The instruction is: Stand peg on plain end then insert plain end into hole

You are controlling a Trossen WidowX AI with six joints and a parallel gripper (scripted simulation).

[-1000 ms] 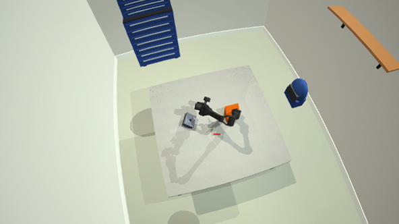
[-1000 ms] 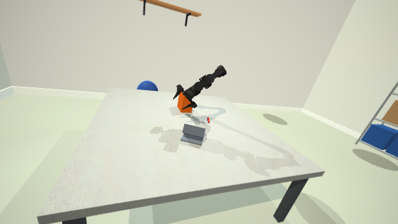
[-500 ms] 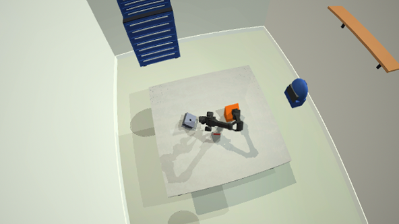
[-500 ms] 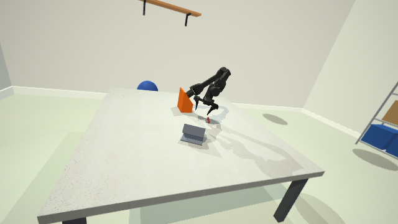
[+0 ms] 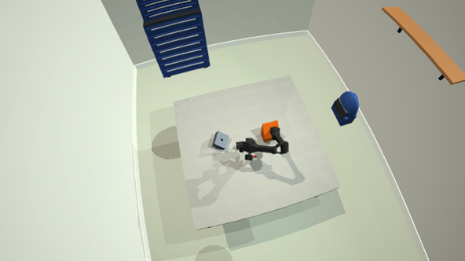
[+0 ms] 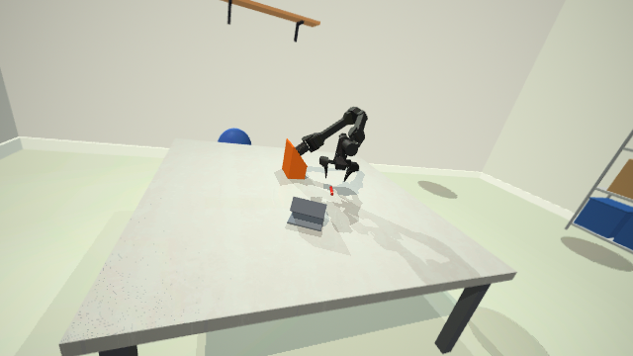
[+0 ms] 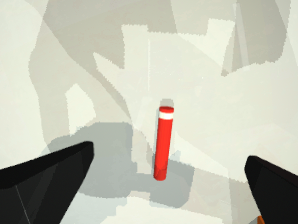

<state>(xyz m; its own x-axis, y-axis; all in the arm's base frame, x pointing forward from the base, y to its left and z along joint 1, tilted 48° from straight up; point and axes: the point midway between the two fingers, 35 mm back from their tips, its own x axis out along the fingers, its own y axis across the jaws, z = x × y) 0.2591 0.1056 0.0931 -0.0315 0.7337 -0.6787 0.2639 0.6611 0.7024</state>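
Observation:
The red peg [image 5: 254, 157] [image 6: 331, 190] [image 7: 162, 145] lies flat on the white table [image 5: 277, 187] [image 6: 208, 257]. In the wrist view its white band is at the upper end and its plain end points toward the bottom of the picture. My gripper [image 5: 244, 151] [image 6: 337, 174] [image 7: 169, 156] is open wide and empty. It hangs a little above the peg, with one black finger on each side of it in the wrist view. The grey sloped panel [image 5: 218, 142] [image 6: 308, 210] with its one hole stands on the table to the left of the gripper in the top view.
The arm's orange base block [image 5: 269, 131] [image 6: 294, 162] stands behind the peg. A blue drawer cabinet [image 5: 174, 29] and a blue rounded object [image 5: 347, 106] [image 6: 234, 136] stand on the floor. A wooden shelf [image 5: 425, 44] [image 6: 272, 11] hangs on the wall.

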